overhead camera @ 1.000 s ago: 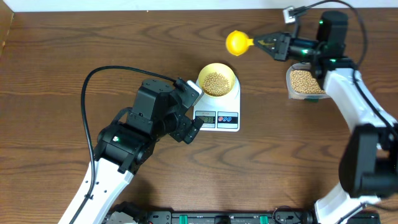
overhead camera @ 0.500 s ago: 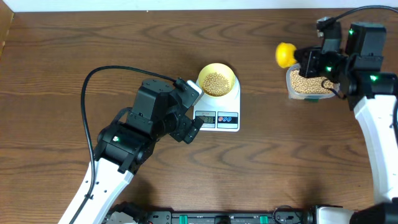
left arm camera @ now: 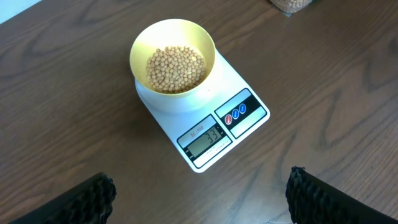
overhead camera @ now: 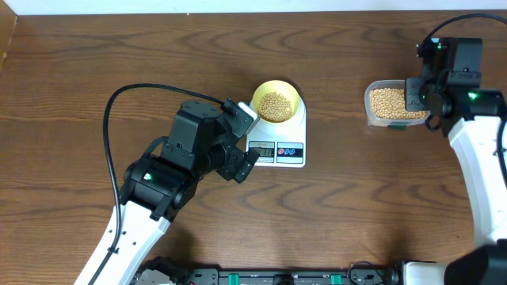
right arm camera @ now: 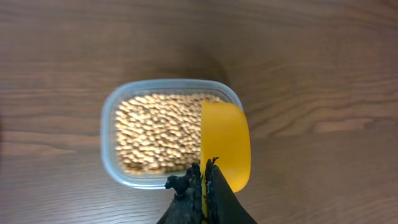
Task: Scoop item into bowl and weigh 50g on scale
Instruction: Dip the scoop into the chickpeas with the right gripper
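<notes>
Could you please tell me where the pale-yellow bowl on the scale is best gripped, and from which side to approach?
Probably the rim of the bowl, pinched from above with one finger inside and one outside. It stands upright and open-topped on the scale, and the beans lie low in the middle, leaving the upper inner wall bare. Choose the rim side away from the display.

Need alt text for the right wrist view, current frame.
The right gripper, shut on a yellow scoop, holds it over the right end of a clear tub of tan beans on a wooden table.
</notes>
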